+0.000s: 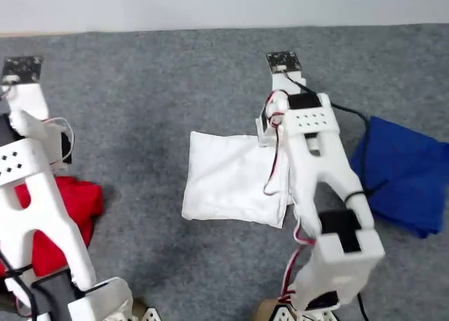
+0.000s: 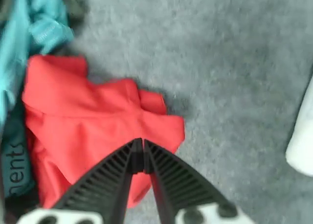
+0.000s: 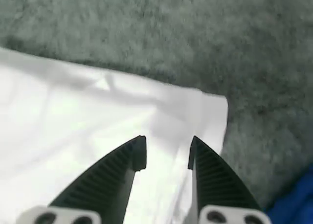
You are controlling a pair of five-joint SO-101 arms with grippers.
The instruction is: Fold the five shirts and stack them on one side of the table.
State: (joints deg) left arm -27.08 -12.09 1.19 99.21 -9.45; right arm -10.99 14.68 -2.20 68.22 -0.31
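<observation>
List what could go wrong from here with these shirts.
1. The right pincer is open over a corner of the folded white cloth shirt; closing there might catch only the top layer and undo the fold.
2. The left pincer, shut, sits over the crumpled red cloth shirt beside a teal cloth garment; a grab could drag both.

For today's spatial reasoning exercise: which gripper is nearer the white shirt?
Right. The right gripper hovers over a corner of the white shirt; the left gripper is over the red shirt, well apart from the white one.
</observation>
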